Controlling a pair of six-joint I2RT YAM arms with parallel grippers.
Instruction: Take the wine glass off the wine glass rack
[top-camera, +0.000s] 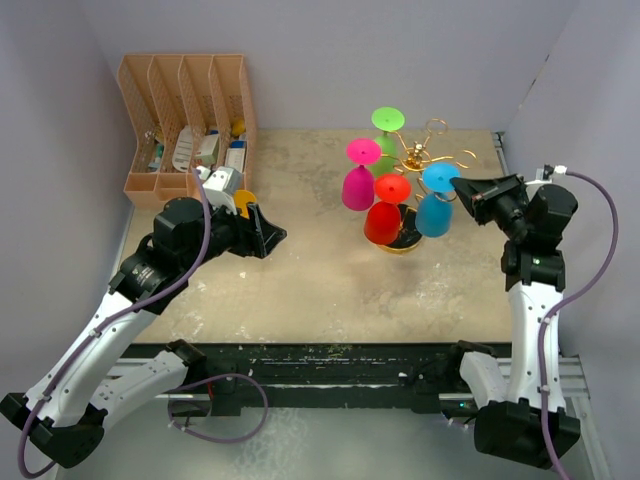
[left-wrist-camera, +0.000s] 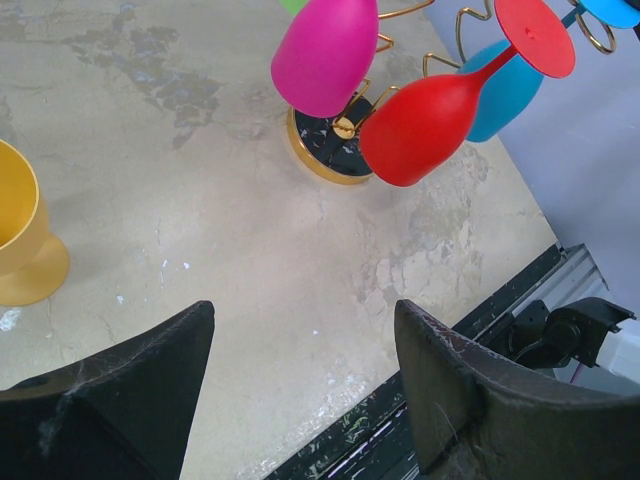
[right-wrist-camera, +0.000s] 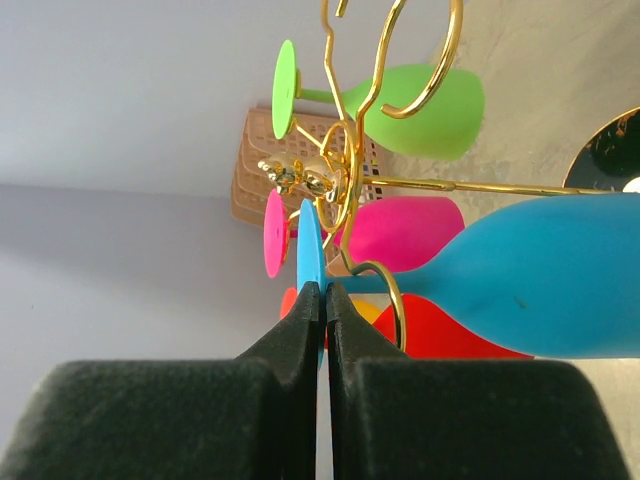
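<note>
We saw the wine glass rack (top-camera: 425, 155) in gold wire, its base (left-wrist-camera: 325, 160) black with a gold rim. The glasses were each one plain colour: a green glass (top-camera: 386, 150), a magenta glass (top-camera: 357, 187), a red glass (top-camera: 382, 222), a blue wine glass (top-camera: 434, 213), a yellow glass (left-wrist-camera: 20, 235). The table (top-camera: 300, 290) was beige, mottled with grey patches; the file organiser (top-camera: 185, 110), peach.

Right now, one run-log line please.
right gripper: shut on blue wine glass foot | left gripper: open, empty | blue wine glass: on wine glass rack
</note>
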